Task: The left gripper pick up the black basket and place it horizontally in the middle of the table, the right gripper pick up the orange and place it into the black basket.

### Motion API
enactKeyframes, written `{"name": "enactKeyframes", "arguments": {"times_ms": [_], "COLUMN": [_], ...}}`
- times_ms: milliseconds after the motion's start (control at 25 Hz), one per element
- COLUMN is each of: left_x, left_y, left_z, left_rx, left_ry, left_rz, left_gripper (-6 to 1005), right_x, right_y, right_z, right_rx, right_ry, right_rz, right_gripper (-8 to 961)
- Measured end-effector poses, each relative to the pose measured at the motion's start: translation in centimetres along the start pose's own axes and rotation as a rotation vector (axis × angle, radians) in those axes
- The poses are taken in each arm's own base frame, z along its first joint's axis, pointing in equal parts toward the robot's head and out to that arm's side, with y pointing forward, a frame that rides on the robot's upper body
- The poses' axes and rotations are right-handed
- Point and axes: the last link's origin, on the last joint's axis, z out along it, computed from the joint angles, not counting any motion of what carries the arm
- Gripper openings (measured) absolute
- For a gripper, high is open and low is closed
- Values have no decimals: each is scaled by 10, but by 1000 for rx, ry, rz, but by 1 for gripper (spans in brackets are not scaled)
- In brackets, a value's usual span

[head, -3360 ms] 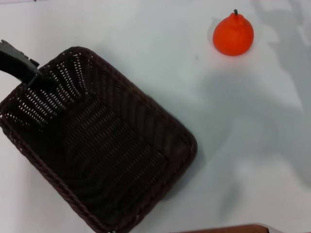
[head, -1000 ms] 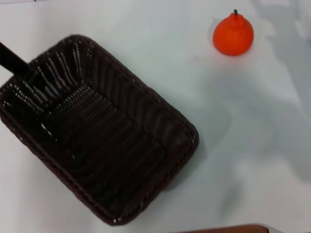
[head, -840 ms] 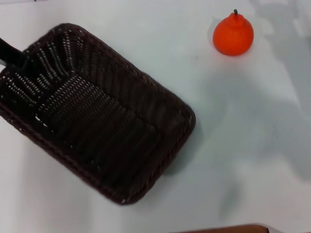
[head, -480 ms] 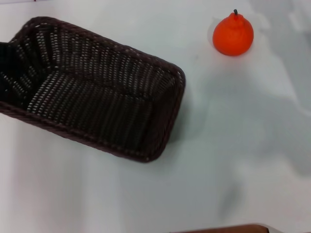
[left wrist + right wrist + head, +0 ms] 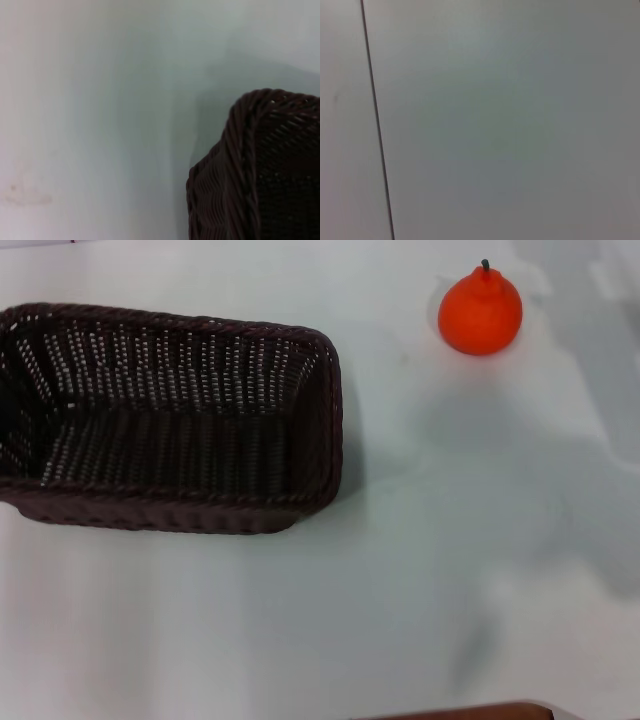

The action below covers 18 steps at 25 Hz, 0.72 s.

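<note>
The black basket (image 5: 165, 420) sits at about nine to ten o'clock in the head view, its long sides running straight across the table (image 5: 330, 630) and its left end cut off by the edge. That level, crosswise lie is what the task asks for, so I judge the turning largely done. It reads as left of centre, though, so a shift toward the middle may yet be needed. Whether its base rests fully on the table or hangs just above it cannot be told.

The left gripper does not show in any view. The left wrist camera looks close onto a braided corner of the basket (image 5: 260, 170) with bare table beside it, which suggests that arm is at the basket's hidden left end. Whether its jaws are clamped on the rim or spread apart cannot be told.

Moving right, open table separates the basket from the orange (image 5: 480, 310), which stands upright, stem up, at about one o'clock, well apart from the basket's right end. It looks untouched, waiting for the second step.

The right gripper is also out of sight. Its wrist camera shows only plain surface crossed by a thin dark line (image 5: 376, 125), so it appears parked away from the orange, and the state of its jaws cannot be told.
</note>
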Motion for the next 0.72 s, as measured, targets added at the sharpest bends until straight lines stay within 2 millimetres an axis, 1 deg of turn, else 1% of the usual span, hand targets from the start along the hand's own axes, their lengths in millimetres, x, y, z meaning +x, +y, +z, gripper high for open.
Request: {"name": "enactKeyframes", "arguments": {"times_ms": [120, 320, 480, 720], "left_x": [-7, -10, -12, -18], "left_y": [-1, 2, 8, 11], "left_z": [6, 8, 8, 15], "left_rx": [-9, -16, -29, -77], "left_ry": [-8, 13, 29, -2], "left_rz": [-16, -27, -31, -42], "left_gripper": [150, 138, 156, 183], "right_x": [0, 0, 1, 0], "right_y": [1, 1, 4, 6], "right_z": [0, 0, -1, -3], "right_rx": [-1, -3, -7, -13], "right_ry": [-1, -4, -3, -7], "right_rz": [-2, -4, -13, -15], "right_gripper": [927, 927, 926, 926]}}
